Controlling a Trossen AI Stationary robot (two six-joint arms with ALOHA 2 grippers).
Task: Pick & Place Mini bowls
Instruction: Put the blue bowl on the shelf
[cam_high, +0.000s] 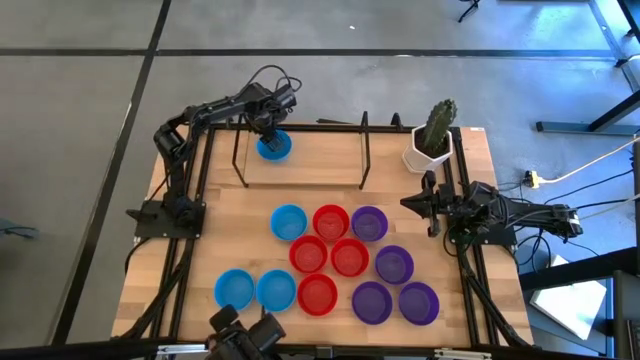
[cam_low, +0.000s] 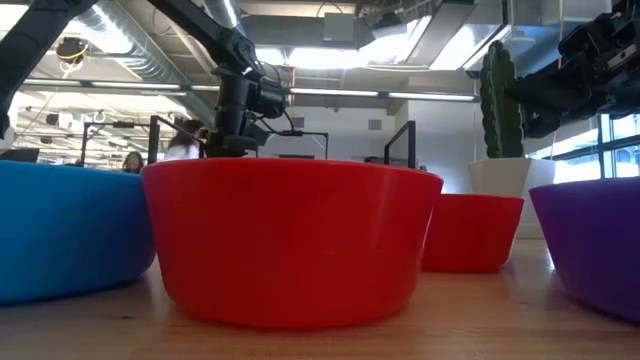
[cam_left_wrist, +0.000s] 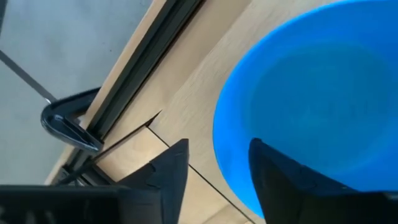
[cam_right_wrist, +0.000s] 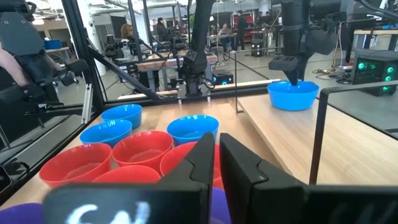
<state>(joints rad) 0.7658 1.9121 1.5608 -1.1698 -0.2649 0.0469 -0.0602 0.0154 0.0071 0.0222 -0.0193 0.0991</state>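
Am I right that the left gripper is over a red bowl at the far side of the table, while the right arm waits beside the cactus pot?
Not quite: the bowl under the left gripper is blue, not red, as the high view shows. The rest holds: it sits at the far side of the table, and the right gripper waits beside the cactus pot.

bowls: one blue bowl (cam_high: 274, 147) apart (upright) | eleven clustered (cam_high: 330, 258)
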